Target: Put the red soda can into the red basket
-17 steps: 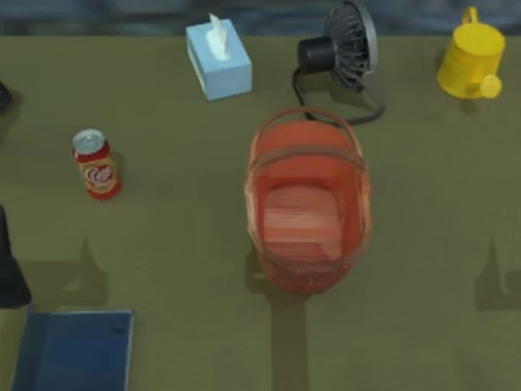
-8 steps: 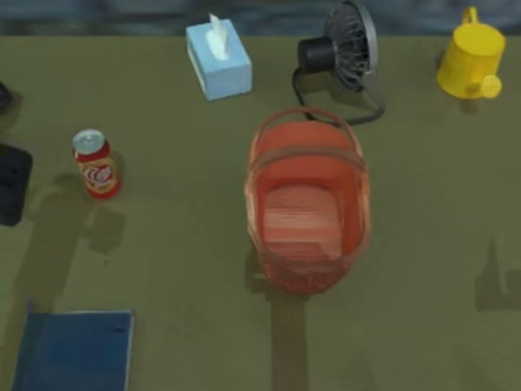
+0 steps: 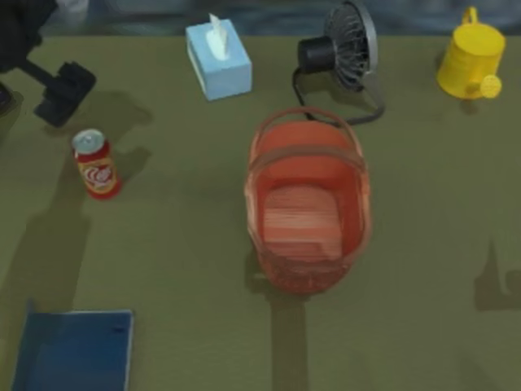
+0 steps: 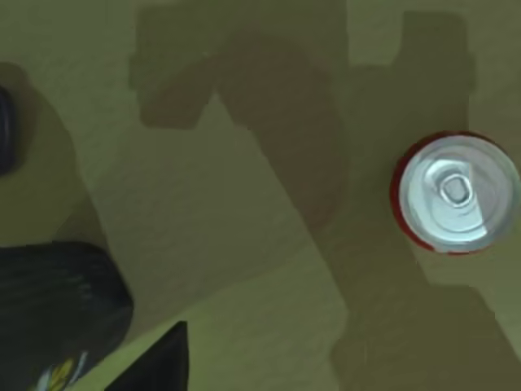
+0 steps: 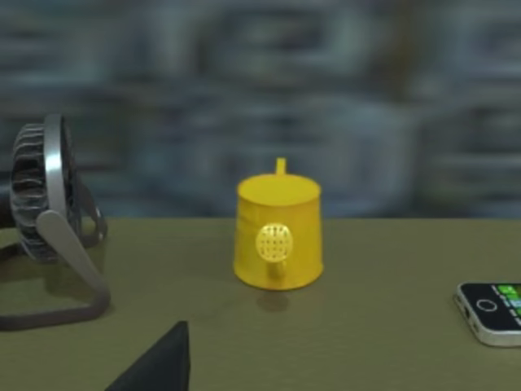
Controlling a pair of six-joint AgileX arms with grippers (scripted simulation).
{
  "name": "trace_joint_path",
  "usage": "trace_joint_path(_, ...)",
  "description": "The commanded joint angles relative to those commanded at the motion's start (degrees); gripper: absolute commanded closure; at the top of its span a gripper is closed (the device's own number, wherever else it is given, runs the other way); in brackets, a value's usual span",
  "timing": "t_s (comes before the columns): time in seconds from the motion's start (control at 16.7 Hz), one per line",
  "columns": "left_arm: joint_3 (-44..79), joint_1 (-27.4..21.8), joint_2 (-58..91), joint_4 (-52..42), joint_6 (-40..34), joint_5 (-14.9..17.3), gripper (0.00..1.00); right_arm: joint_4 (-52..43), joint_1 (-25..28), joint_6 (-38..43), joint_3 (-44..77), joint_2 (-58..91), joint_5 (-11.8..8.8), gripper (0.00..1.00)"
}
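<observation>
- Whereas half a second ago the left gripper (image 3: 61, 94) sat low at the desk's left edge, level with the red soda can (image 3: 97, 164), it now hangs at the far-left corner, just beyond the can — so the arm has swung up and over towards its target.
- From the left wrist view the can (image 4: 456, 193) shows top-down, silver lid facing the camera and off to one side, which suggests the gripper is above it but not yet centred.
- As for the fingers, I cannot tell whether they are open or closed; they hold nothing, since the can stands alone and upright on the desk (image 3: 179, 244).
- Nothing about the can itself has changed: it stands at the left, well apart from the red basket (image 3: 307, 199), which sits empty at the desk's middle.
- By my judgement the task is at its approach step — grasp, carry and drop are all still to come.
- Around the scene: a blue tissue box (image 3: 218, 59) at the far side, a black desk fan (image 3: 346, 49) just beyond the basket, a yellow watering can (image 3: 470, 57) at the far right, and a blue book (image 3: 73, 350) at the near left.
- Between can and basket the desk lies bare; the basket's arched handles (image 3: 305, 151) cross its mouth and could catch the can on the way in.
- Out of the top view, the right arm stays parked; its wrist camera faces the watering can, with a phone (image 5: 492, 309) at the edge.
</observation>
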Motion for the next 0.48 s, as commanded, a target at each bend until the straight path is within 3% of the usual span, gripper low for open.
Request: trace_joint_path(0.48,21.89,-1.71,27.39,-17.08,8.32,0.08,0.0,0.0,0.0,0.0,0.0,0.0,0.0,0.0)
